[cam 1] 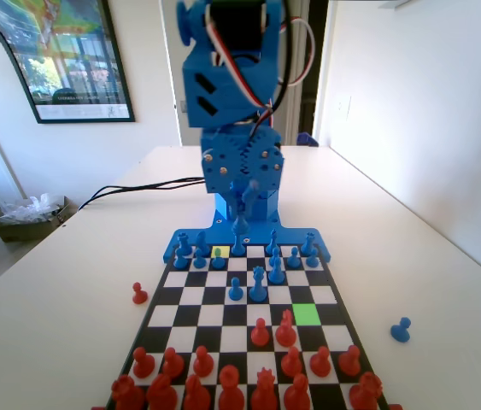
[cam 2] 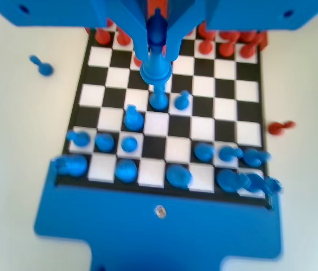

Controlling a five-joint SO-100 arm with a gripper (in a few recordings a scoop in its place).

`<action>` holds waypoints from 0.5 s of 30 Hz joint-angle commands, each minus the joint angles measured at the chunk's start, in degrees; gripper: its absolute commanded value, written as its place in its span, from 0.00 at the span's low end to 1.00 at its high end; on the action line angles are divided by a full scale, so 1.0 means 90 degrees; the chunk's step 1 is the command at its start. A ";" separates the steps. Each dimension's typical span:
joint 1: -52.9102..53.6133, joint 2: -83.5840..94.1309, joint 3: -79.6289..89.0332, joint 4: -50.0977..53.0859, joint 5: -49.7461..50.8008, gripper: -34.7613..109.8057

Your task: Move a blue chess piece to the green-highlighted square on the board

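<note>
Jaws (cam 2: 157, 42) pinching the blue chess piece (cam 2: 156, 66) above the board's blue ranks; a loose hold risks dropping it short of the green-highlighted square (cam 1: 306, 313), toppling neighbours.

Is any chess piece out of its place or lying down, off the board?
Yes, two pieces are off the board. A small blue piece stands on the table right of the board in the fixed view. A small red piece sits on the table to its left; in the wrist view it seems to lie on its side.
</note>
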 commanded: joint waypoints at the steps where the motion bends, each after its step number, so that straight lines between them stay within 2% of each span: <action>1: -0.0342 -0.0127 -0.0752 -0.0088 0.0283 0.25; 15: -0.0830 -0.1992 -0.2070 -0.0518 0.0947 0.25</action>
